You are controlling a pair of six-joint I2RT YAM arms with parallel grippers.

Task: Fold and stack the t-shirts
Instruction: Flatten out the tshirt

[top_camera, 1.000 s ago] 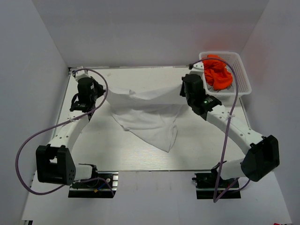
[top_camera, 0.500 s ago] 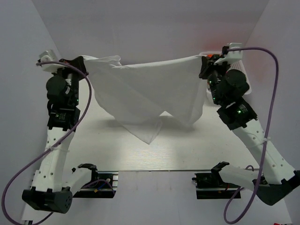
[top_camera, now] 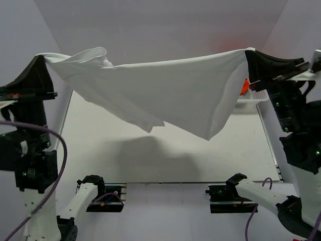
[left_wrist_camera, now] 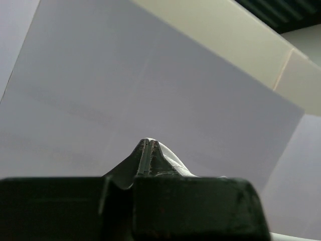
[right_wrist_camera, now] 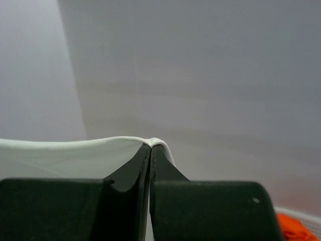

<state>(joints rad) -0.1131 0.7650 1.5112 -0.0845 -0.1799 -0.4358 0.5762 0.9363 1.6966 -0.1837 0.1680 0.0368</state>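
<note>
The white t-shirt [top_camera: 165, 90] hangs stretched in the air high above the table, held at two corners. My left gripper [top_camera: 44, 57] is shut on its left corner; in the left wrist view the gripper [left_wrist_camera: 148, 143] pinches white cloth [left_wrist_camera: 173, 159] at the tips. My right gripper [top_camera: 249, 52] is shut on the right corner; in the right wrist view the gripper [right_wrist_camera: 151, 145] pinches the cloth [right_wrist_camera: 65, 155]. The shirt's lower part sags to two points, one near the middle and one further right. Orange t-shirts [top_camera: 244, 86] peek from behind it at the right, and show in the right wrist view [right_wrist_camera: 296, 226].
The white lattice basket [top_camera: 253, 96] with the orange shirts stands at the table's back right, mostly hidden by the raised shirt and right arm. The table top [top_camera: 150, 155] lies below with the shirt's shadow on it. Grey walls enclose the back and sides.
Both arms have risen and spread apart, lifting the white shirt off the table until it hangs stretched between the two grippers.
</note>
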